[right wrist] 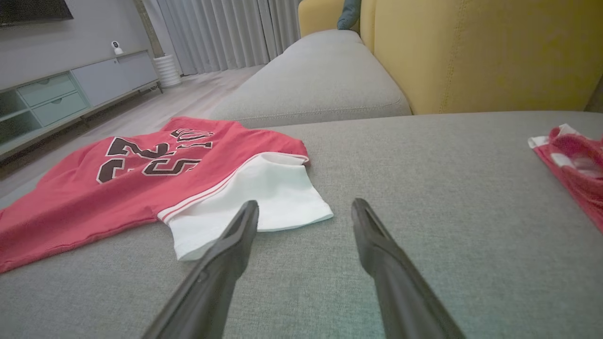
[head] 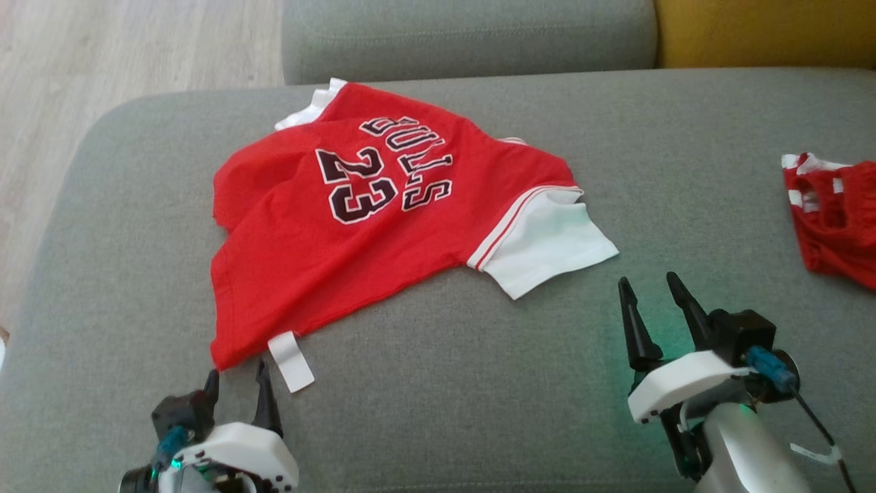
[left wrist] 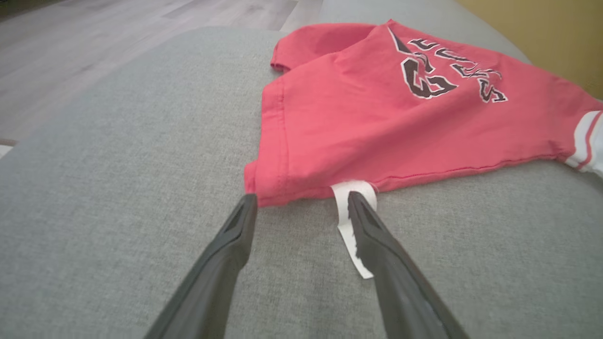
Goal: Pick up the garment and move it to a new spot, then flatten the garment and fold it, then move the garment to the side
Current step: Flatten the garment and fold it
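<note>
Red jersey (head: pixel 308 260): 1 | second garment (head: pixel 838 219): 1 | left gripper (head: pixel 237 370), right gripper (head: pixel 648 279): spread

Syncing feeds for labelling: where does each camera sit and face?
Head view: on the head, looking down at the red number-23 jersey on the grey fabric sofa seat; left pincer and right pincer below.
Left wrist view: on that wrist, along its fingers toward the jersey's white hem label.
Right wrist view: on that wrist, along its fingers toward the white sleeve.
Shared: all show the jersey.
</note>
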Tool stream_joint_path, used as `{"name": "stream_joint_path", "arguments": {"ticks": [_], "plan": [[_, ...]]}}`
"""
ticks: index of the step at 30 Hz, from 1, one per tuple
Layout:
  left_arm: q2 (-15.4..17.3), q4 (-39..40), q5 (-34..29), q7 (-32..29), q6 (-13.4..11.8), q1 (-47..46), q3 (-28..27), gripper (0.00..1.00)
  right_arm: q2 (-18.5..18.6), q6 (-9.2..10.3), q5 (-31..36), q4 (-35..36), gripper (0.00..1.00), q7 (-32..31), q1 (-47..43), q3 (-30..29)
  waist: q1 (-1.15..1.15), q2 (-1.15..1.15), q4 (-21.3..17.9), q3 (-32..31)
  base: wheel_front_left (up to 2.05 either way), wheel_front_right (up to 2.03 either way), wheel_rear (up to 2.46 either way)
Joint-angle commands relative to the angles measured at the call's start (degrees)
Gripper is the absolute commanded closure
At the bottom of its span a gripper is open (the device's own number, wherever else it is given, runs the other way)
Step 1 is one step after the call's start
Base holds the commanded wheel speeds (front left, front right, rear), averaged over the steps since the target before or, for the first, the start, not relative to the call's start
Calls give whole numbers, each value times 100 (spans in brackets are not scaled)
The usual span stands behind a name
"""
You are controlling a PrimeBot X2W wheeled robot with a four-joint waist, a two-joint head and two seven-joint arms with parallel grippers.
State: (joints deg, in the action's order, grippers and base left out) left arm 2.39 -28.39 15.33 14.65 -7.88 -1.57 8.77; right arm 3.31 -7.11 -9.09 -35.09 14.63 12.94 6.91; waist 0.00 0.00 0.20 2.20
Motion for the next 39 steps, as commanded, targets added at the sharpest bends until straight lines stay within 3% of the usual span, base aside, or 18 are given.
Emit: {"name": "stream_joint_path", "arguments": {"ticks": [1,13,20,22,24,25,32,33,35,39], "plan": [[50,101,71,35,-17,-310,-153,0,-42,-37,-25,177,0,37,188,137,0,0,-1,73,0,0,0],[49,-226,320,35,98,-726,-278,0,-43,-37,85,122,0,37,603,77,0,0,4,625,0,0,0],[49,-611,492,35,287,-1017,-29,2,-43,-37,116,-372,0,37,1065,-11,0,0,101,949,0,0,0],[49,-716,562,35,350,-1088,87,55,-43,-37,141,-575,0,37,1224,-69,0,0,151,1035,0,0,0],[49,-811,576,35,409,-1162,218,93,-43,-37,214,-770,0,37,1366,-161,0,0,200,1117,0,0,0],[49,-860,600,35,444,-1199,278,100,-43,-37,248,-858,0,37,1435,-202,0,0,225,1160,0,0,0],[49,-1064,600,35,563,-1441,551,100,-43,-37,581,-1608,0,31,1825,-377,0,0,351,1409,0,0,0],[49,-1079,597,35,572,-1460,571,100,-43,-37,601,-1724,30,31,1865,-363,0,0,359,1419,0,0,0],[49,-1093,594,35,592,-1478,591,100,-43,-37,594,-1864,100,33,1924,-341,0,0,367,1420,0,0,0],[49,-1003,525,35,670,-1452,539,100,-43,-37,556,-1869,100,35,1929,-310,0,0,328,1322,0,0,0]]}}
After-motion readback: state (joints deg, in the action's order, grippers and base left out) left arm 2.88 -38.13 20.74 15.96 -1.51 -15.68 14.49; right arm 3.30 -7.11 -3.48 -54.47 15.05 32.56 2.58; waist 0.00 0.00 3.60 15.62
